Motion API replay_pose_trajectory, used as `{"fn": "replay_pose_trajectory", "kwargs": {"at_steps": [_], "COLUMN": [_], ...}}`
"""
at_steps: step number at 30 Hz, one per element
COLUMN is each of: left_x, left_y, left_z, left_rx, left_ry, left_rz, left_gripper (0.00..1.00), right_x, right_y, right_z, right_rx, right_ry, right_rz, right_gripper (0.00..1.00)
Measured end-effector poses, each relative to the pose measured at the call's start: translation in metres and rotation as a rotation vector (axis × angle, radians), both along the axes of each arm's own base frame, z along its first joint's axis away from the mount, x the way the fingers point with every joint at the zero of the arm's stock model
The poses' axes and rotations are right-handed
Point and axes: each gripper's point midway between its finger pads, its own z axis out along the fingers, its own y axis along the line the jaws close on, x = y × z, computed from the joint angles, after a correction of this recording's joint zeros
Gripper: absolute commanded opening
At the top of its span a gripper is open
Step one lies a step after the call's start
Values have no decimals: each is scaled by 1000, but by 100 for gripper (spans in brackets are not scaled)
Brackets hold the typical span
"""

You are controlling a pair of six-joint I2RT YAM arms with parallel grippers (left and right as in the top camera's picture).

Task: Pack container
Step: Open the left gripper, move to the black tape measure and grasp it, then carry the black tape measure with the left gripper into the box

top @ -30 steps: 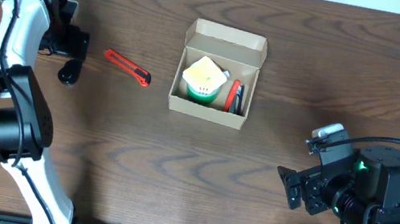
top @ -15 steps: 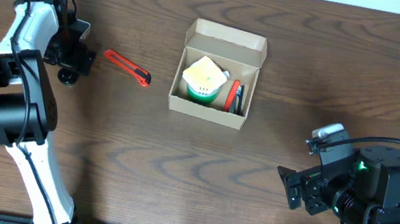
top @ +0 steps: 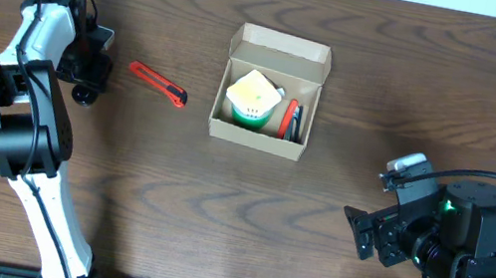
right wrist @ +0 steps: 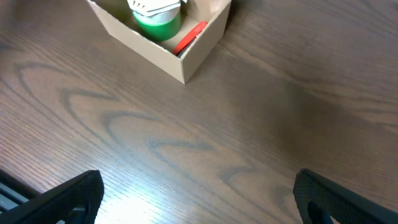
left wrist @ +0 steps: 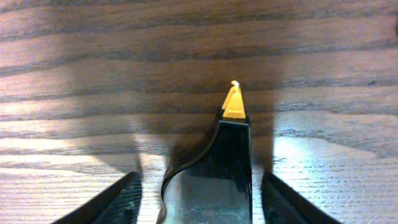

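The container (top: 269, 90) is a tan cardboard box in the middle of the table, its flap lid open at the far side. Inside it are a green and white roll with a yellow top (top: 252, 97) and a red pen (top: 288, 117). It also shows in the right wrist view (right wrist: 186, 59). My left gripper (top: 87, 80) is at the far left, open, its fingers either side of a black object with a yellow tip (left wrist: 233, 134) without touching it; my left gripper (left wrist: 200, 175) straddles it low over the table. My right gripper (top: 365, 235) is open and empty.
A red box cutter (top: 158, 84) lies on the wooden table between the left gripper and the container. The black object's end (top: 84, 95) shows just below the left gripper. The right gripper (right wrist: 198, 177) hovers over bare wood near the front right.
The left arm moved down and turned its gripper over the black object one second ago, then barely moved. The right arm, the box and the cutter have not moved.
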Motion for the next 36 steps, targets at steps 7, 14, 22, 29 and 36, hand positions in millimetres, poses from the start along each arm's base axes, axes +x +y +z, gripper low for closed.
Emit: {"fn": "replay_pose_trajectory", "kwargs": {"at_steps": [7, 14, 22, 29, 36], "left_x": [0, 0, -2, -8, -2], "left_y": [0, -2, -3, -6, -12], "left_z": [0, 0, 0, 2, 22], "left_rx": [0, 5, 5, 0, 1], "left_ry": [0, 0, 6, 30, 26], "left_rz": [14, 44, 92, 172, 254], "left_gripper": [43, 30, 16, 6, 6], "right_x": [0, 0, 0, 0, 0], "right_y": [0, 0, 0, 0, 0], "right_z": [0, 0, 0, 0, 0], "right_rx": [0, 0, 0, 0, 0], "right_ry": [0, 0, 0, 0, 0], "right_rz": [0, 0, 0, 0, 0], "right_gripper": [99, 99, 99, 99, 99]}}
